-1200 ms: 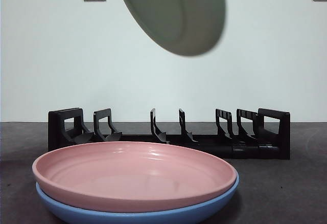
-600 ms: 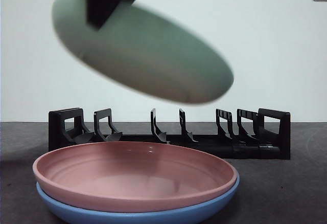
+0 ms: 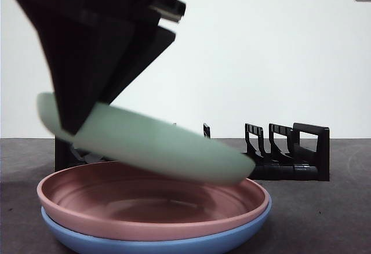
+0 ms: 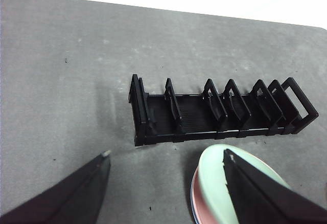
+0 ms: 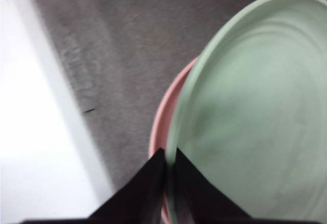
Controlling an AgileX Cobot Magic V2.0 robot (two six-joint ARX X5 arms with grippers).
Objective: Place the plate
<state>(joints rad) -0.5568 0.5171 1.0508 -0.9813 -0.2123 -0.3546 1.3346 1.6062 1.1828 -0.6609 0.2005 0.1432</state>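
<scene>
Your green plate (image 3: 156,147) hangs tilted just above the pink plate (image 3: 151,204), its gripped rim raised and its far edge dipping low over the pink plate's bowl; whether that low edge touches the pink plate cannot be told from the front view. The right end effector (image 5: 167,183) pinches the green plate's rim between its two black jaws, seen edge-on in the right wrist view with the pale green surface (image 5: 255,121) spreading away from the jaws. In the front view that same arm (image 3: 93,45) comes down from the top as a large dark shape, clamped on the plate's raised side. The pink plate sits nested in a blue plate (image 3: 156,239), the pair stacked on the dark grey worktop (image 3: 324,219). Behind them stands a black dish rack (image 3: 290,149) with upright dividers. Your left end effector (image 4: 166,165) hovers well above the worktop with its jaws spread wide and nothing between them, looking down on the rack (image 4: 219,111) and the stacked plates beside it.
</scene>
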